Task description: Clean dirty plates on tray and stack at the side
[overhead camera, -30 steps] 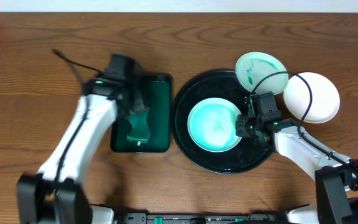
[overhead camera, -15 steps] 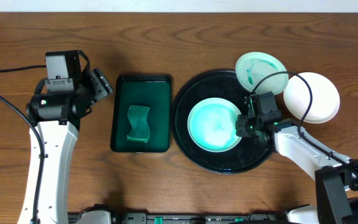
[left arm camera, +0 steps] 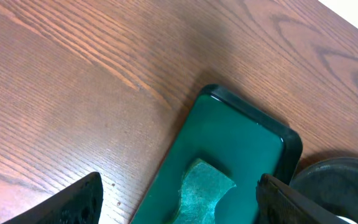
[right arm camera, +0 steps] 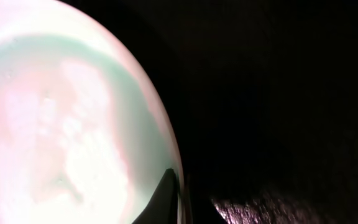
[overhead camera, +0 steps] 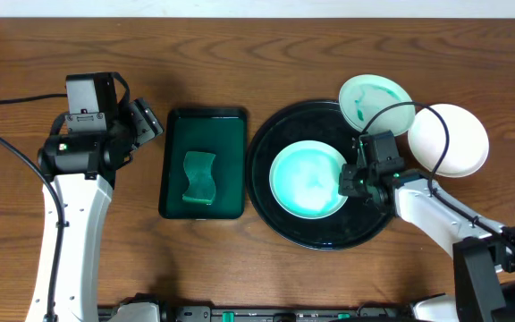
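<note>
Your right gripper [overhead camera: 351, 179] is closed thin on the right rim of the middle plate [overhead camera: 307, 179], which lies flat in the centre of the black tray [overhead camera: 271, 210]. In the right wrist view one dark fingertip [right arm camera: 166, 196] shows on each side of that rim, but still treat the hold as shallow. That is your main risk. With a pinch at one edge, the plate will likely hinge down on its far side as you lift, and a pale green film on its face suggests it may be slick enough to slide out and clatter back onto the tray. Watch your path too. The smeared plate [overhead camera: 375, 100] sits at the tray's upper-right rim and overlaps it from above, though you cannot tell whether it leans on the rim. The white plate [overhead camera: 450, 140] rests on the table just beside it. Both are near your right arm and its cable, so a wide swing could nudge the smeared plate off its perch or clip the white one. Come down tilted on the white plate and the two could chip or skate apart. Your left gripper [overhead camera: 146, 125] hangs with its fingers spread wide and empty, left of the green tray [overhead camera: 226, 134] and well apart from the sponge [overhead camera: 198, 176], so it cannot steady anything quickly if the plate starts to go.
</note>
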